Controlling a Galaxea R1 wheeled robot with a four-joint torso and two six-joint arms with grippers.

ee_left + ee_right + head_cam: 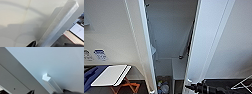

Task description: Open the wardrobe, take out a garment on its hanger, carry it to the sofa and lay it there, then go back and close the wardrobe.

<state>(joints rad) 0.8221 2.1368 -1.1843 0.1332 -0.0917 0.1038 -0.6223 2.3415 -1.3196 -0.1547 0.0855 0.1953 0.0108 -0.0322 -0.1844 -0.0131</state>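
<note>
The wardrobe [169, 30] stands right in front of me with both white doors swung partly open. Its pale inside shows a slanted sleeve [185, 47] and a scrap of light blue fabric [153, 50] by the left door [134, 37]. My right gripper [190, 87] is at the lower inner edge of the right door [209, 37]. In the right wrist view the right gripper [49, 91] is open, its dark fingertips [31, 91] standing on either side of the small white handle [50, 81]. One dark fingertip [32, 44] of my left arm lies beside the left door's edge [58, 23].
A white board [111, 75] rests on an orange stand [126, 87] at the lower left, with a blue shape [91, 75] beside it. Small items [164, 87] lie at the wardrobe's bottom. A white wire frame [241, 85] stands at the lower right.
</note>
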